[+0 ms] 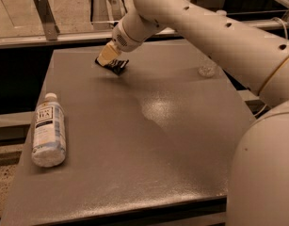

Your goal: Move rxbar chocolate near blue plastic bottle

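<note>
The rxbar chocolate (116, 67) is a small flat black wrapper at the far left part of the grey table (148, 140). My gripper (109, 58) comes down from the upper right and is right at the bar, over its left end, a little above the table. The blue plastic bottle (48, 131), white and pale blue with a white cap and a dark-lettered label, lies on its side near the table's left edge, cap pointing away. It is well apart from the bar, toward the front left.
A small clear object (206, 70) stands near the table's far right edge, partly behind my arm (205, 27). My white base (266, 173) fills the right front. A railing and a metal post (44, 13) stand behind the table.
</note>
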`<state>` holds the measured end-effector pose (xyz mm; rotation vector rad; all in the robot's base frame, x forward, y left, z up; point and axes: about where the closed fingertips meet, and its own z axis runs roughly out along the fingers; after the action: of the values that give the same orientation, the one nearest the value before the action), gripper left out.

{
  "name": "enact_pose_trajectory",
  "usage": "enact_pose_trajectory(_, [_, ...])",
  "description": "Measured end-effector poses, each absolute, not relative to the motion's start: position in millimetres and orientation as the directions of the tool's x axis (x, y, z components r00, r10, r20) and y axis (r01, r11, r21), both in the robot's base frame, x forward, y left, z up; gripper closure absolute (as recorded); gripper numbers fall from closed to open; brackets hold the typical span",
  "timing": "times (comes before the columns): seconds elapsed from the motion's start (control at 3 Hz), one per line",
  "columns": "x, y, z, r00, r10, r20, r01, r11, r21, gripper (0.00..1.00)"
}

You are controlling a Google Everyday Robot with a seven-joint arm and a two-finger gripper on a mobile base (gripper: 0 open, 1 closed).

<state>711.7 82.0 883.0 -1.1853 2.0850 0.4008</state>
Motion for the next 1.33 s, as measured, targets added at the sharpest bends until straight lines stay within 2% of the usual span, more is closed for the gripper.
enact_pose_trajectory(0.33, [720,81,878,-0.340,-0.626,-0.702,-0.839,0.539,-0.074,0.00])
enact_pose_trajectory(1.33, [737,86,849,-0.361,-0.618,-0.698,-0.843,0.536,-0.038,0.00])
